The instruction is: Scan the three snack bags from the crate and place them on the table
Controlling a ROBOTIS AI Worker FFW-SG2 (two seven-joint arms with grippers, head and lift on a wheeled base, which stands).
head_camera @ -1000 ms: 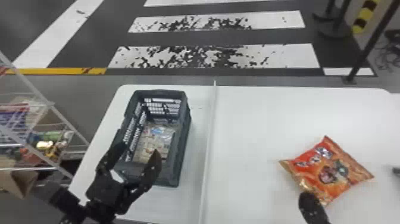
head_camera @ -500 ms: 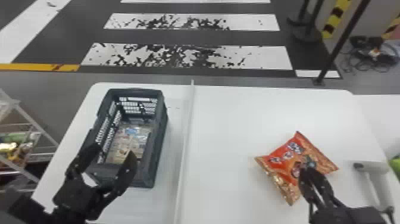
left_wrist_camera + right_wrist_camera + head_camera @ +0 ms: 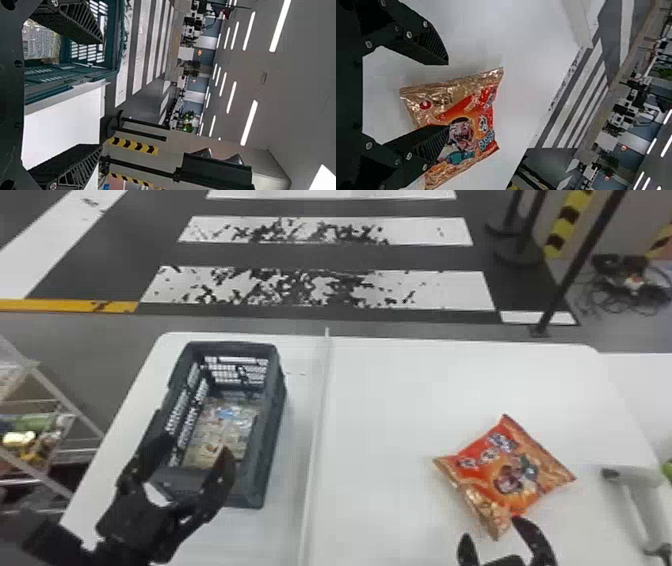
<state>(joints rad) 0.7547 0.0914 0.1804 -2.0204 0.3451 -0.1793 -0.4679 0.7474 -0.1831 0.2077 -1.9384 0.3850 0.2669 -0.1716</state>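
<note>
Head view: left gripper (image 3: 196, 445) reaches forward from the bottom left, fingers spread at the near end of the crate (image 3: 272, 425); pale bag (image 3: 222, 435) inside. Right gripper (image 3: 492, 530) at bottom edge, parted, by the orange bag (image 3: 510, 475), which lies on the table (image 3: 390, 405). Left wrist view: fingers wide apart, pointing outward, roughly level. Right wrist view: fingers open, angled downward, one overlapping the orange bag in sight.

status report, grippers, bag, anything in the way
Left gripper open, at near end of crate. Right gripper open, by orange snack bag on table. Scanner to bag's right, likely clear.
</note>
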